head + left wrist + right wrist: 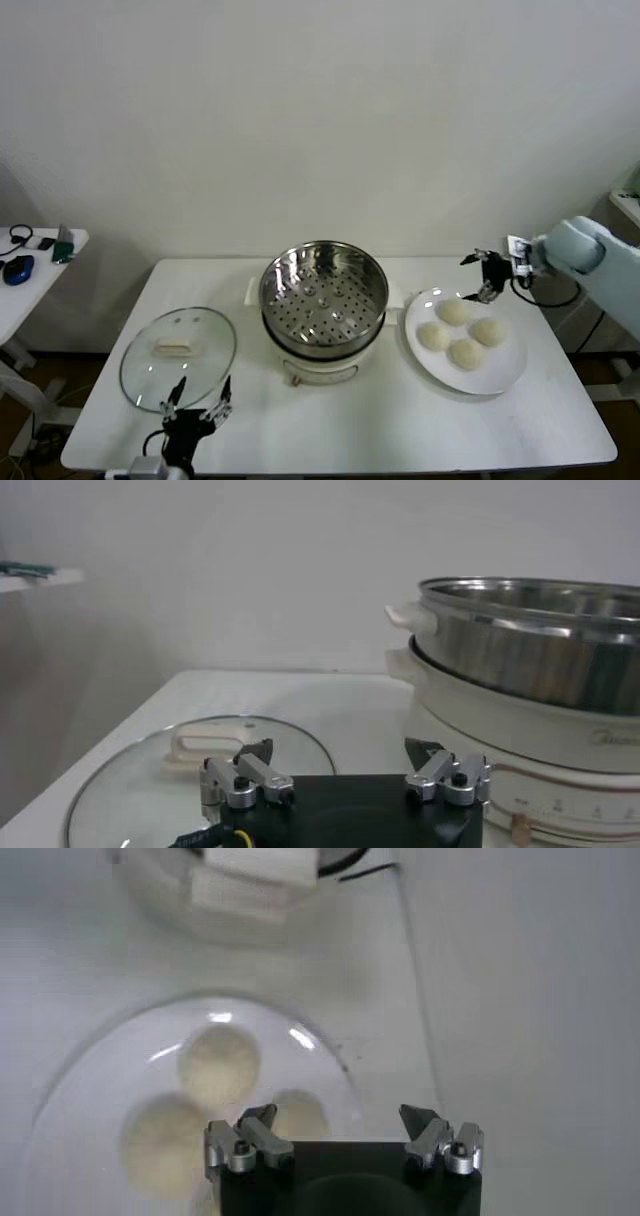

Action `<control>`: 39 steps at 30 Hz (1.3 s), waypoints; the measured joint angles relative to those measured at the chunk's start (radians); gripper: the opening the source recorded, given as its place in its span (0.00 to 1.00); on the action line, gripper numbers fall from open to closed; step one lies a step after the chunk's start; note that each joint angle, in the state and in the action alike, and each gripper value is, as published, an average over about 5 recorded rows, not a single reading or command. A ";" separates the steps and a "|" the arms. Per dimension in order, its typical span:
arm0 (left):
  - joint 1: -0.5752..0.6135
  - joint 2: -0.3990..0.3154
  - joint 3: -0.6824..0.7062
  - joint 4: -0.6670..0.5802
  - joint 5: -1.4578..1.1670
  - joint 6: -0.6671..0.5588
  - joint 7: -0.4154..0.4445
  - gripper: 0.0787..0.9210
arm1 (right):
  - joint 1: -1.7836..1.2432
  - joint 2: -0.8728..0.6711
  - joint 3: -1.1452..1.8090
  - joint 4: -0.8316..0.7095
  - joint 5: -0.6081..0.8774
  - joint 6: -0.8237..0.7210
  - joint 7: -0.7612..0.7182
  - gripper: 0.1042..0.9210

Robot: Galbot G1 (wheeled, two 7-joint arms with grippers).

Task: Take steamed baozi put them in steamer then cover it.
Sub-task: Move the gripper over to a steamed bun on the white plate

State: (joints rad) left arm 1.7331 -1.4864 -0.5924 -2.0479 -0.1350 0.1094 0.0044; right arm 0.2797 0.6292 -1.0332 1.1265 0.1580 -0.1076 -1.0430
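Note:
The steamer (pixel 324 300) stands mid-table, a shiny steel pot on a cream base, its perforated tray bare. Several cream-white baozi (pixel 453 312) lie on a white plate (pixel 510 375) to its right. My right gripper (pixel 485 275) hovers open over the plate's far rim, empty; in its wrist view the baozi (pixel 218 1063) lie just ahead of the right gripper (pixel 338 1114). The cover (pixel 178 358), a glass lid with a cream handle, lies flat left of the steamer. My left gripper (pixel 197 405) hangs open and empty near the table's front edge, just before the cover (pixel 200 780), with the steamer (pixel 530 640) beside it.
The white table (pixel 350 430) ends close behind the plate and at the right gripper's side. A low side table (pixel 40 262) with a blue mouse (pixel 18 268) stands far left. A white wall rises behind.

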 measured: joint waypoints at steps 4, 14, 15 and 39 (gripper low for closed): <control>0.000 -0.001 -0.003 -0.001 0.000 -0.002 0.001 0.88 | 0.039 0.055 -0.084 -0.063 -0.012 0.003 -0.037 0.88; 0.008 -0.005 -0.003 0.005 0.000 -0.007 0.002 0.88 | 0.002 0.202 -0.110 -0.241 -0.038 0.025 -0.066 0.88; 0.009 -0.005 -0.003 0.006 0.000 -0.008 0.002 0.88 | -0.005 0.216 -0.106 -0.260 -0.044 0.028 -0.066 0.88; 0.007 0.002 0.003 0.031 0.001 -0.015 -0.002 0.88 | -0.136 0.363 0.024 -0.487 -0.154 0.065 -0.029 0.75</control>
State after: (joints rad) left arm 1.7398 -1.4844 -0.5889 -2.0164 -0.1342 0.0946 0.0023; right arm 0.1441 0.9919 -1.0096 0.6392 0.0036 -0.0425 -1.0721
